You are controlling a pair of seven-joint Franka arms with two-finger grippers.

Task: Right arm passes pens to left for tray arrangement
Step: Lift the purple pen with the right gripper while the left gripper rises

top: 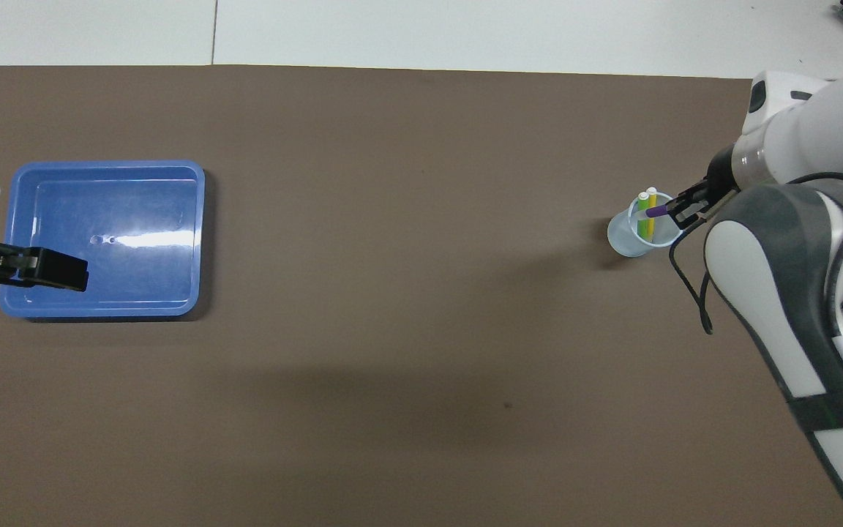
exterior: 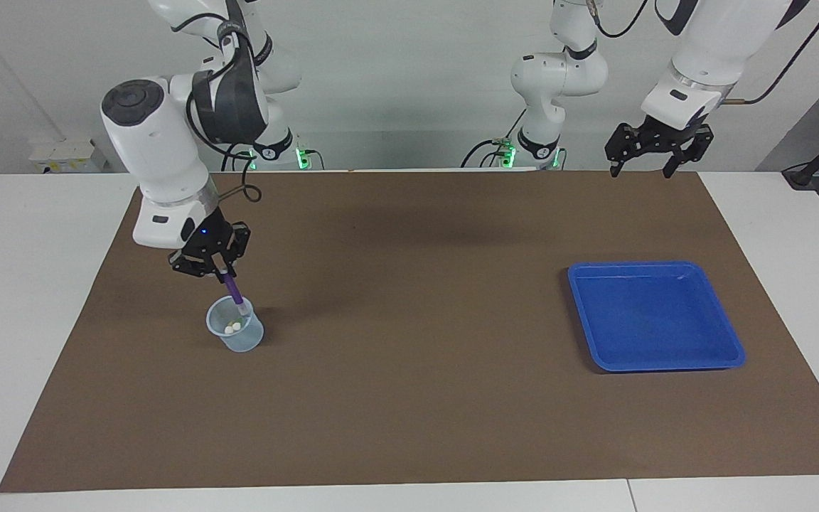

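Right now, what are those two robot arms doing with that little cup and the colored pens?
The right arm's tool is shut on the purple pen, holding it over the clear cup, with the pen's lower end at the cup's mouth. The green pen and yellow pen stand inside the cup. The left arm's tool waits open, up in the air at its own end of the table. The blue tray has no pens in it.

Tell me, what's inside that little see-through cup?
In the cup, a yellow pen and a green pen stand upright. The purple pen's lower tip still dips in; the cup's bottom is hidden.
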